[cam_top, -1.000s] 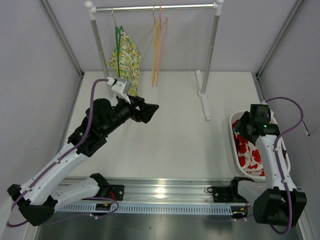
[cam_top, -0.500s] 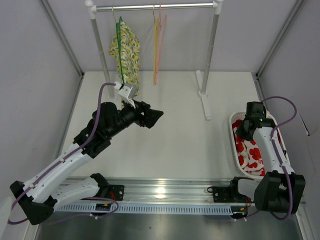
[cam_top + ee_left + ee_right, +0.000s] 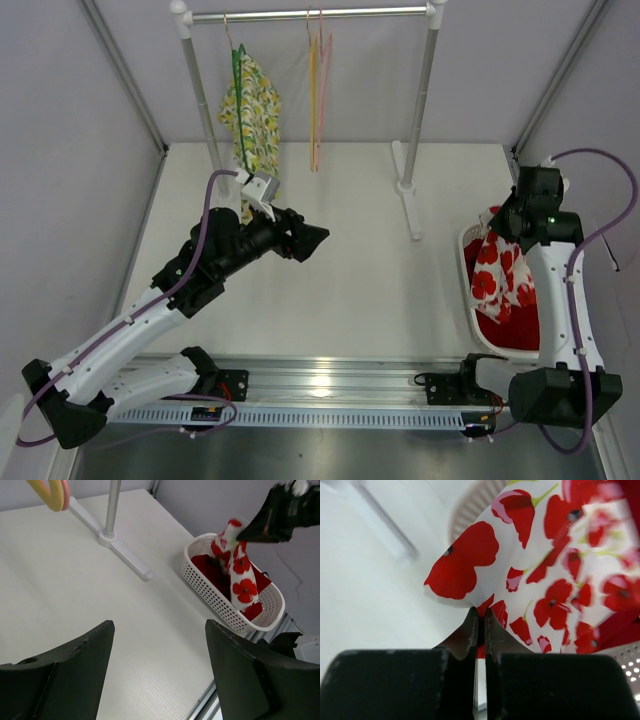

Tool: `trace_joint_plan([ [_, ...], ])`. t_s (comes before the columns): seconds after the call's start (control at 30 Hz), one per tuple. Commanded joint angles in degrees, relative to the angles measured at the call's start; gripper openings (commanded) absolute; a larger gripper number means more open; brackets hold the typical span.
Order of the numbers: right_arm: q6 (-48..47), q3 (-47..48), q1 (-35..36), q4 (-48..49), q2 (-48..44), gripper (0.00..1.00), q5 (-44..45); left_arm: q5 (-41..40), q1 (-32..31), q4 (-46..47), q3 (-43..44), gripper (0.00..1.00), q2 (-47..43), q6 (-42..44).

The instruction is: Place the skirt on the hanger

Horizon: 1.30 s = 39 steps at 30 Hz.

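Right end effector [image 3: 480, 617] — jaws pressed together on an edge of the skirt [image 3: 497, 268], a white cloth with red poppies. The skirt hangs from this grip. Its upper part is above the rim of the white basket [image 3: 212, 599] at the right of the tabletop [image 3: 370, 260], and its lower part is down inside the basket. Left end effector [image 3: 157, 630] — jaws wide apart, holding nothing, poised over the tabletop left of centre. At the back, a rack [image 3: 310, 15] carries yellow and pink hangers [image 3: 316, 90] side by side, plus a lemon-print garment [image 3: 250, 105] on a green hanger [image 3: 238, 110].
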Motion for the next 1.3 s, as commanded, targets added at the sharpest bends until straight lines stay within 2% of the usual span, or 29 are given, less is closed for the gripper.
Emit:
trace_joint_plan([
  [0.0,-0.19,11.02,3.61,-1.95,-1.72,0.0,-1.96,1.11,-0.44,0.39,0.81,0.79,-0.63,-0.19],
  [0.17,1.13,23.41,14.94,-4.68,1.78,0.0,1.2,0.23,-0.44,-0.85,0.99,0.79,-1.16,0.34],
  [0.23,2.01,28.76,22.5,-5.56,3.28,0.0,5.05,-0.82,-0.44,-1.81,1.16,0.79,-1.59,0.6],
  [0.4,4.03,34.42,37.6,-5.66,8.12,0.0,9.46,-2.49,-0.44,-3.4,1.34,0.79,-2.56,0.6],
  [0.57,5.78,29.25,44.14,-1.09,10.41,0.0,8.33,-3.64,-0.44,-4.54,0.38,0.79,-3.62,-0.27],
  [0.77,8.51,10.89,39.14,6.2,10.05,0.0,2.45,-3.64,-0.44,-3.93,-2.26,0.79,-3.01,-2.21],
  [0.8,8.86,5.12,38.18,8.13,9.79,0.03,2.35,-3.64,-0.44,-3.58,-3.66,0.78,-2.74,-2.47],
  [0.9,9.57,-5.78,34.14,12.62,9.53,0.3,0.77,-2.76,-0.44,-1.21,-7.25,0.78,-1.77,-4.23],
  [0.93,9.66,-7.58,33.0,13.32,9.61,0.45,0.85,-2.32,-0.44,-0.42,-8.14,0.78,-1.42,-4.67],
  [1.0,9.66,-9.61,33.16,13.68,9.79,0.53,1.91,-1.01,-0.53,1.95,-10.52,0.77,-0.37,-6.07],
  [1.03,9.74,-10.31,33.77,13.6,9.27,0.6,2.69,-0.57,-0.53,2.66,-12.18,0.77,-0.02,-6.34],
  [1.13,11.23,-10.58,38.86,13.25,8.65,0.64,5.94,-0.21,-0.53,5.56,-16.57,0.77,1.65,-7.57],
  [1.27,14.4,-9.97,46.95,12.2,11.89,0.64,12.26,-1.08,-0.79,8.82,-21.06,0.76,3.67,-9.85],
])
